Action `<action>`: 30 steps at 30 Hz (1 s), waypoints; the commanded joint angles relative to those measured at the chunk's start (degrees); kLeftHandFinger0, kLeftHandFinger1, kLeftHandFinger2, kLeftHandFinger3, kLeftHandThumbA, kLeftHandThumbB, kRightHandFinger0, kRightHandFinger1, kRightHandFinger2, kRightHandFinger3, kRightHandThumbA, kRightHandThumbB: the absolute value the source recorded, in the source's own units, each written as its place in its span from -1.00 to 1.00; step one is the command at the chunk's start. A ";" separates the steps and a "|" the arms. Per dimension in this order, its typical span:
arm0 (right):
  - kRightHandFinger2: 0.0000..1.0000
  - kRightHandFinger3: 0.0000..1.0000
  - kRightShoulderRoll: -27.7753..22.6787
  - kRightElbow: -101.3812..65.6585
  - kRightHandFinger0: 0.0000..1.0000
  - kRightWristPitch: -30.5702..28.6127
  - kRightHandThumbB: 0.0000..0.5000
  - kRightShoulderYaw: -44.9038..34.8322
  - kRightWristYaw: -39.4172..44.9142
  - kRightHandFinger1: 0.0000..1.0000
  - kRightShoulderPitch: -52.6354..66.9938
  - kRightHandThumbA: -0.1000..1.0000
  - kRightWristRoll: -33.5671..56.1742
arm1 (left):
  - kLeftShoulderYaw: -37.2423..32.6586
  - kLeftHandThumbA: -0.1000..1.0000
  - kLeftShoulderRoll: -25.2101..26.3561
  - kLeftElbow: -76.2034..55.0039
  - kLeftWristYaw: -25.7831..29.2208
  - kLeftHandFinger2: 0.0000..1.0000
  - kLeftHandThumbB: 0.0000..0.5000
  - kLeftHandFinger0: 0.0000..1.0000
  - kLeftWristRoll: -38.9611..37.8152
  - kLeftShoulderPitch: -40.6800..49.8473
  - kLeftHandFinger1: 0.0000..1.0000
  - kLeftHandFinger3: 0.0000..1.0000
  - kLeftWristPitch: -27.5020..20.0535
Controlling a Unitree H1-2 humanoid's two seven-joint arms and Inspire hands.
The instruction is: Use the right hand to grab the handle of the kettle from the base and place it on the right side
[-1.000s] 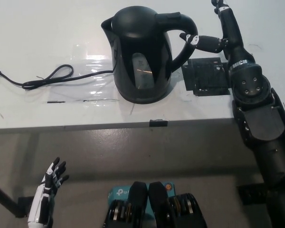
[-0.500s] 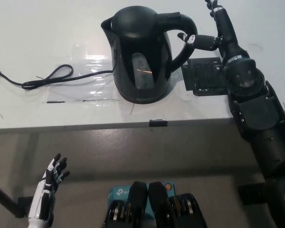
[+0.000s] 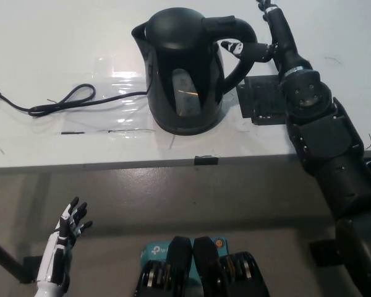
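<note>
A black electric kettle [image 3: 185,71] stands on its base on the white table [image 3: 49,49], spout to the left, handle [image 3: 238,52] to the right. My black right hand [image 3: 269,40] is at the handle, open, with one finger reaching through the handle's loop and the others stretched up beyond the handle. It has no grip on the kettle. My white left hand [image 3: 65,241] rests low at the lower left, below the table edge, fingers spread and holding nothing.
A black power cord [image 3: 55,102] trails left from the kettle's base across the table. A flat black plate [image 3: 269,99] lies on the table right of the kettle, partly under my right arm. The table's front edge runs across the picture's middle.
My right hand and arm have moved left toward the kettle's handle, with one finger now inside the loop. The left hand has barely moved.
</note>
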 commanded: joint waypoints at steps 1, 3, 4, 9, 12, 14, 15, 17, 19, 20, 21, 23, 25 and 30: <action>1.00 1.00 0.45 1.49 1.00 -4.66 0.07 0.61 -2.95 1.00 -5.22 0.72 -0.76 | 0.37 1.00 1.15 -0.70 -1.07 1.00 1.00 0.87 -1.16 -0.88 1.00 1.00 -1.06; 1.00 1.00 0.43 2.05 1.00 -5.00 0.09 0.71 -3.15 1.00 -5.51 0.72 -0.71 | 0.36 1.00 1.16 -0.78 -1.00 1.00 1.00 0.88 -1.13 -1.14 1.00 1.00 -0.86; 1.00 1.00 0.39 2.24 1.00 -5.04 0.09 0.83 -3.23 1.00 -5.64 0.72 -0.76 | 0.36 1.00 1.15 -0.84 -0.94 1.00 1.00 0.90 -1.11 -1.24 1.00 1.00 -0.71; 1.00 1.00 0.43 2.82 1.00 -5.74 0.03 1.75 -3.83 1.00 -5.90 0.68 -1.37 | 0.40 1.00 1.22 -1.25 -0.88 1.00 1.00 0.89 -1.21 -1.26 1.00 1.00 -0.28; 1.00 1.00 0.41 3.49 1.00 -6.09 0.02 1.93 -3.95 1.00 -6.30 0.64 -1.00 | 0.33 1.00 1.29 -0.85 -1.09 1.00 1.00 0.87 -1.41 -1.46 1.00 1.00 -0.96; 1.00 1.00 0.40 3.99 1.00 -6.32 0.01 2.30 -4.38 1.00 -6.71 0.63 -1.33 | 0.32 1.00 1.39 -0.88 -1.26 1.00 1.00 0.88 -1.64 -1.49 1.00 1.00 -0.92; 1.00 1.00 0.40 4.41 1.00 -6.48 0.00 2.53 -4.75 1.00 -7.06 0.60 -1.58 | 0.29 1.00 1.42 -0.87 -1.23 1.00 1.00 0.87 -1.57 -1.55 1.00 1.00 -0.92; 1.00 1.00 0.67 5.50 1.00 -6.54 -0.01 2.79 -6.48 1.00 -7.82 0.42 -2.03 | 0.27 1.00 1.43 -0.71 -1.15 1.00 1.00 0.85 -1.45 -1.63 1.00 1.00 -1.13; 1.00 1.00 1.15 7.51 1.00 -7.23 -0.06 3.08 -10.95 1.00 -8.93 0.04 -3.13 | 0.24 1.00 1.43 -0.58 -1.23 1.00 1.00 0.84 -1.58 -1.85 1.00 1.00 -1.17; 1.00 1.00 1.53 8.98 1.00 -7.46 -0.10 3.57 -15.23 1.00 -9.73 -0.33 -4.48 | 0.22 1.00 1.43 -0.40 -1.15 1.00 1.00 0.84 -1.43 -1.97 1.00 1.00 -1.50; 0.68 0.67 1.81 10.21 0.20 -7.06 -0.13 4.41 -19.39 0.38 -10.43 -0.73 -6.08 | 0.22 1.00 1.42 -0.33 -1.19 1.00 1.00 0.84 -1.51 -1.99 1.00 1.00 -1.61; -0.30 -0.23 2.14 11.65 -0.79 -6.28 -0.41 5.28 -23.35 -0.59 -11.36 -0.98 -7.35 | 0.26 1.00 1.42 -0.21 -1.12 1.00 1.00 0.82 -1.50 -2.14 1.00 1.00 -1.67; -0.30 -0.31 2.64 12.85 -1.00 -4.79 -0.40 6.70 -26.24 -0.90 -12.34 -1.00 -8.97 | 0.33 1.00 1.51 -0.32 -1.03 1.00 1.00 0.82 -1.43 -2.14 1.00 1.00 -1.61; 0.51 0.28 2.84 14.31 -1.00 -7.22 -0.48 7.96 -29.21 -0.43 -12.50 -1.00 -9.55 | 0.22 1.00 1.65 -0.31 -1.39 1.00 1.00 0.82 -1.71 -2.43 1.00 1.00 -1.36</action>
